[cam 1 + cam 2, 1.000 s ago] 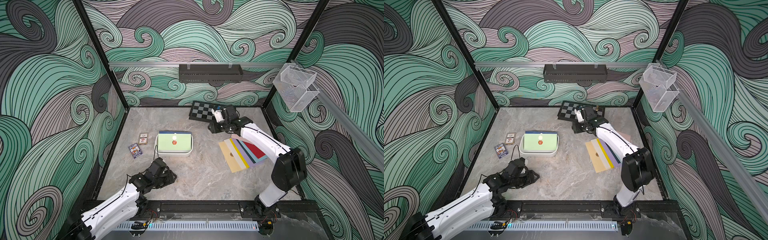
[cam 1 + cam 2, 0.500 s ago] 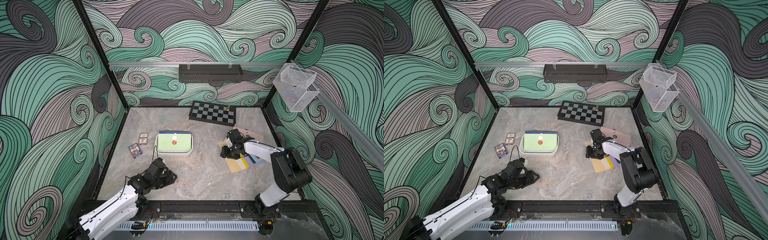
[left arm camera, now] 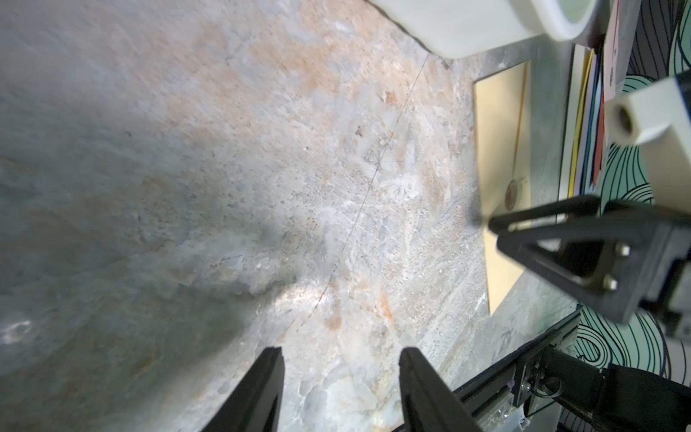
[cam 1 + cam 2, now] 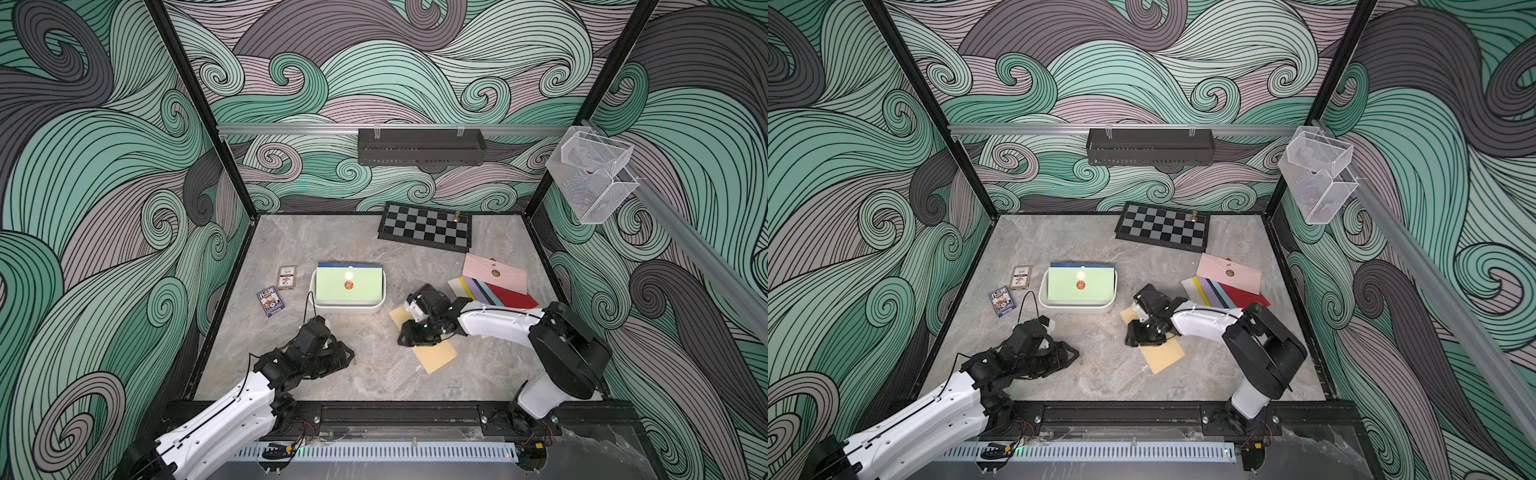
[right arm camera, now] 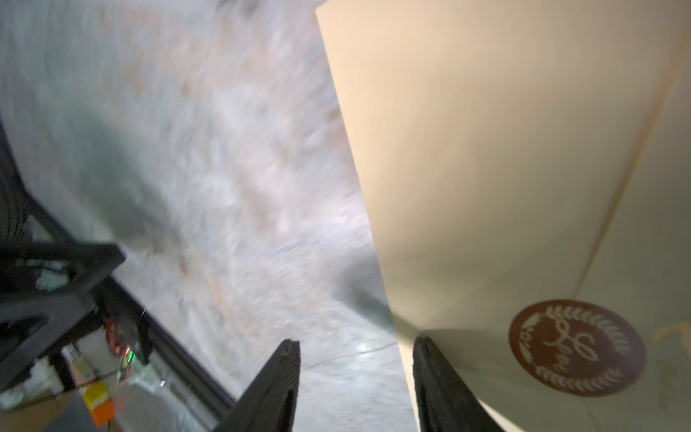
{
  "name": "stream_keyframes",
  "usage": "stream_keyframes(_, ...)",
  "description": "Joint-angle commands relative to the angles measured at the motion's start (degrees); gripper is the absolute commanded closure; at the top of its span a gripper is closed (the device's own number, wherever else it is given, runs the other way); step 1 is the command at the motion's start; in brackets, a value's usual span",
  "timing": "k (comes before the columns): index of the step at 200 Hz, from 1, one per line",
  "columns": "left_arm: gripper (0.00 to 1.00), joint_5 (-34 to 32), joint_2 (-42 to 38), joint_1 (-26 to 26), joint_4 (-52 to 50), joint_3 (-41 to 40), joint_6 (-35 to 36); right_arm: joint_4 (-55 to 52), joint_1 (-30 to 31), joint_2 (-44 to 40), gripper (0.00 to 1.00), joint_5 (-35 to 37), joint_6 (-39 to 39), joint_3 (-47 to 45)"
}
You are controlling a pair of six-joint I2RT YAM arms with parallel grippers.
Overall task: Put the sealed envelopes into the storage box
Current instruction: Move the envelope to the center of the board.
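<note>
The white storage box (image 4: 347,309) (image 4: 1077,308) stands left of centre, with a green envelope (image 4: 348,284) on a navy one inside it. A peach envelope (image 4: 434,355) (image 5: 486,149) with a brown seal lies flat on the table. My right gripper (image 4: 405,337) (image 5: 356,341) is open low over its left edge, one finger above the paper and one above bare table. A pink envelope (image 4: 494,272) and a fan of coloured envelopes (image 4: 490,291) lie at the right. My left gripper (image 4: 345,357) (image 3: 341,350) is open and empty near the front.
A chessboard (image 4: 426,226) with one piece (image 4: 457,216) lies at the back. Two card packs (image 4: 286,277) (image 4: 271,301) sit left of the box. A black wall tray (image 4: 419,147) and a clear mesh bin (image 4: 590,174) hang on the walls.
My right arm swung from the chessboard forward to the peach envelope. That envelope has slid out of the fan toward the front left. The left arm has barely moved.
</note>
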Motion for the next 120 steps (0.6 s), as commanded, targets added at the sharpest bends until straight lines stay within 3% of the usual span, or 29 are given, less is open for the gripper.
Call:
stream_keyframes(1,0.46,1.57,-0.21,0.24,-0.74,0.89,1.53,0.04,1.09,-1.87,0.46,1.54,4.91,0.49)
stream_keyframes(20,0.46,2.83,0.22,0.23,-1.02,1.48,2.31,-3.87,-1.80,-6.19,0.45,6.46,1.38,0.53)
stream_keyframes(67,0.45,8.54,5.78,-0.06,4.36,2.04,2.87,-7.26,-13.52,-6.57,0.44,3.97,-4.80,-4.26)
stream_keyframes(120,0.46,11.45,15.11,-4.45,11.34,4.00,2.36,-4.19,-13.19,-6.66,0.44,-1.63,-3.16,-10.07)
